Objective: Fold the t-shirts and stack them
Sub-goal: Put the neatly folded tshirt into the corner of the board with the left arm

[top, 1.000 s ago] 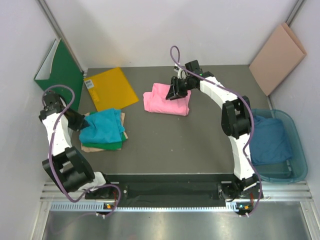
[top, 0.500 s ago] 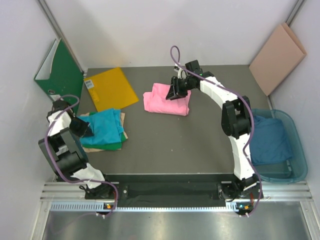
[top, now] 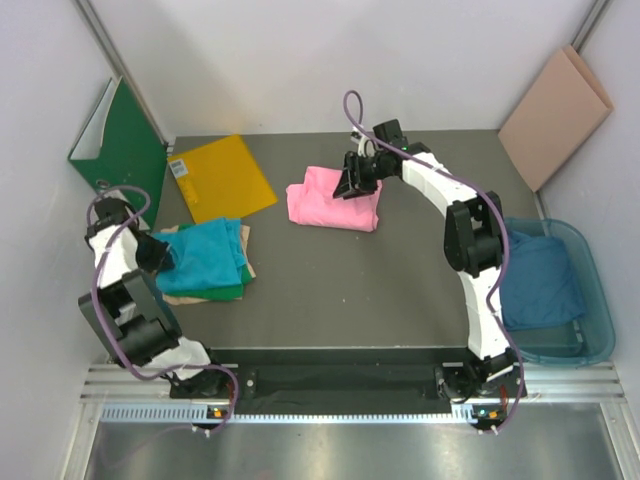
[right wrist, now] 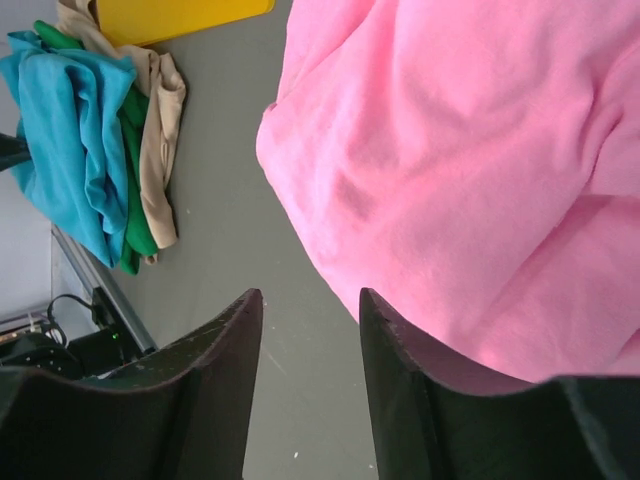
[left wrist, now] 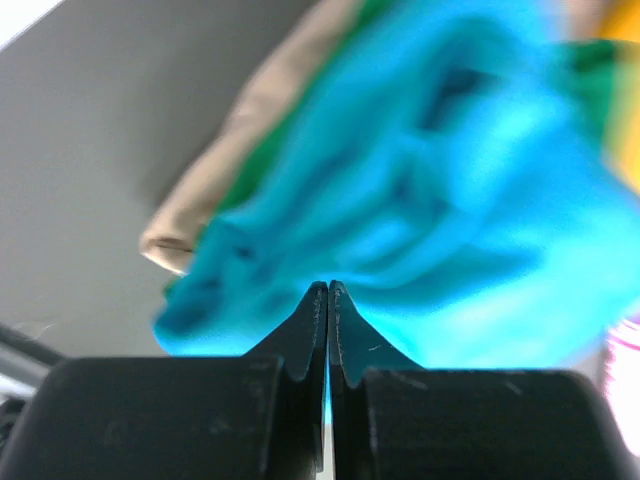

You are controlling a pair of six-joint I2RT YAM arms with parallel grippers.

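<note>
We note pink t-shirt [top: 325, 205]: soft matt cloth, faintly fuzzy. Teal t-shirt [top: 210, 255]: same matt cloth. Bench [top: 400, 280]: smooth matt grey. Right bin [top: 600, 320]: glossy translucent plastic.

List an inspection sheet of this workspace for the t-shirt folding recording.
Surface: grey table, matte.
Job's things: pink t-shirt folded, rear middle; teal t-shirt atop green t-shirt and beige cloth, left; dark blue t-shirt in the bin, right.
Clutter: yellow sheet and green binder, rear left; tan folder leaning on the right wall.
Grippers: left gripper shut, holding nothing, at the teal pile's edge; right gripper open at the pink t-shirt.
Cables: purple cables loop along both arms.
Surroundings: white walls.
</note>
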